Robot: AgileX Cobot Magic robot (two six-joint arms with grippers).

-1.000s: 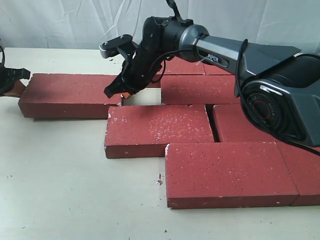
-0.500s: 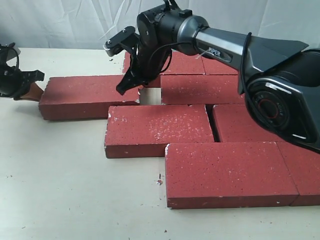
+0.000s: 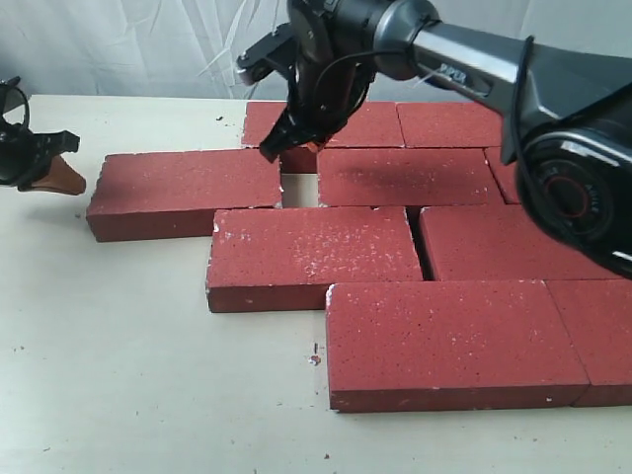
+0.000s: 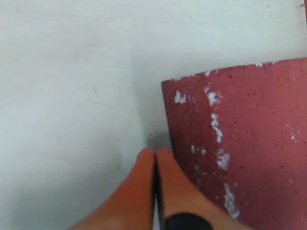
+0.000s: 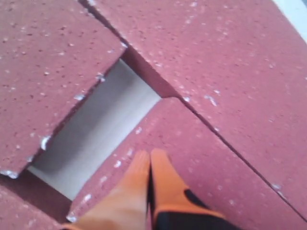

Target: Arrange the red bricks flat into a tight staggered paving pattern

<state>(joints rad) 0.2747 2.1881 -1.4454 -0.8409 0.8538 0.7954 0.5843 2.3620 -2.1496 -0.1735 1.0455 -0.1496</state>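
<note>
Red bricks (image 3: 314, 252), rough speckled rectangular pavers: one outlier (image 3: 183, 188) leaves a gap (image 3: 299, 190) at its inner end, long axis pointing into it. Left gripper (image 4: 154, 158), fingers together, just beside its outer end; we'd push from there. Right gripper (image 3: 277, 148), also closed, hovers over the brick across the gap.

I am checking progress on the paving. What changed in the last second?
The far-left brick slid right in the exterior view toward the row, narrowing the gap beside it. The shut left hand followed behind it; the shut right hand rose away from the gap. Nothing was gripped. The other bricks stayed.
</note>
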